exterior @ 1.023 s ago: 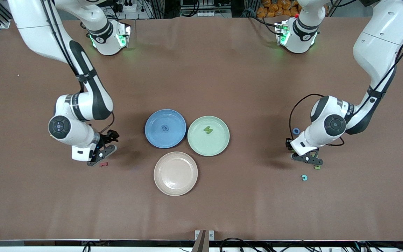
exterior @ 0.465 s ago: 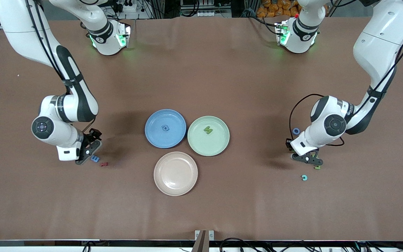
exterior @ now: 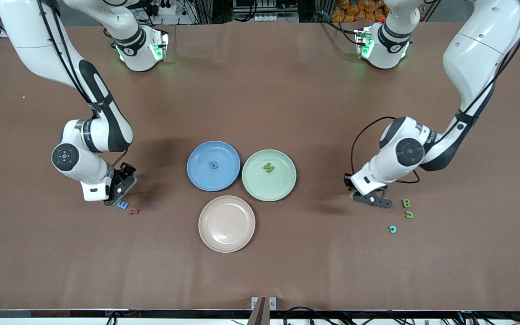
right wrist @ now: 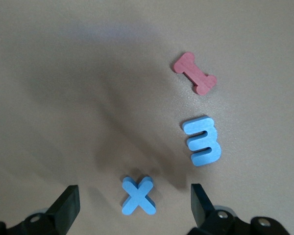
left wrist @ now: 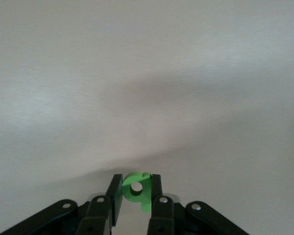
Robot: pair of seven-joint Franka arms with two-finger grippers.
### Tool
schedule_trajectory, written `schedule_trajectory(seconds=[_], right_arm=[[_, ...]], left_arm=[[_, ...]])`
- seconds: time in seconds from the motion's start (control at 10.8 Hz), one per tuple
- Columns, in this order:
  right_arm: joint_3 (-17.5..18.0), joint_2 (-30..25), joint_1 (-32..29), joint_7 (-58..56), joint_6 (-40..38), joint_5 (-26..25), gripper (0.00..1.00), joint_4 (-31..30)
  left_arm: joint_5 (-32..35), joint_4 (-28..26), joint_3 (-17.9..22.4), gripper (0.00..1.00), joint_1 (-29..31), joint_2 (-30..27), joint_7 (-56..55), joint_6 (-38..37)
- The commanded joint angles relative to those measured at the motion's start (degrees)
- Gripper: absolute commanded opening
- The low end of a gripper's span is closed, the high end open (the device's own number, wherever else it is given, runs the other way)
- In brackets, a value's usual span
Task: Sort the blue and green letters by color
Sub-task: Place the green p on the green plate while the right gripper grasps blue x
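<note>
The left claw hangs over the table, clamped on a green letter, beside a green B. The right claw, jaws apart, straddles a blue X near a blue 3 and a red letter.

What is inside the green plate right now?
One green letter, S-shaped, lies in the green plate, apart from its rim. Nothing covers the plate, so no other letter is hidden there.
</note>
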Motion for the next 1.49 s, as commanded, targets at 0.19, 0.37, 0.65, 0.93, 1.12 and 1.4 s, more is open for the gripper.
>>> schedule_trajectory(seconds=[0.19,0.37,0.65,0.93,1.12,1.4], right_arm=[[0.5,1.19,-1.85,-0.98,1.9,-1.09,1.0,-0.52],[0.59,1.28,-1.85,-0.98,1.99,-1.09,1.0,-0.52],[0.59,1.72,-1.85,-0.8,2.08,-0.91,1.0,-0.52],[0.59,1.63,-1.76,-0.89,1.99,-0.91,0.0,-0.52],[0.59,1.46,-1.76,-0.8,1.9,-0.91,0.0,-0.43],[0.85,1.45,-1.59,-0.1,1.46,-0.3,0.0,0.53]], left_arm=[[-1.19,2.86,-0.79,0.0,-11.81,-0.84,-18.9,-0.47],[-1.19,6.12,-0.7,0.0,-17.18,-0.58,-26.13,-0.47],[-0.93,9.29,0.08,0.0,-23.24,1.53,-33.25,-0.47],[-0.58,10.87,3.16,1.0,-27.22,2.06,-35.04,-0.47],[-0.58,11.14,3.25,1.0,-26.53,1.54,-34.69,-0.47],[-0.4,9.57,2.82,1.0,-21.0,-1.53,-28.92,-3.44]])
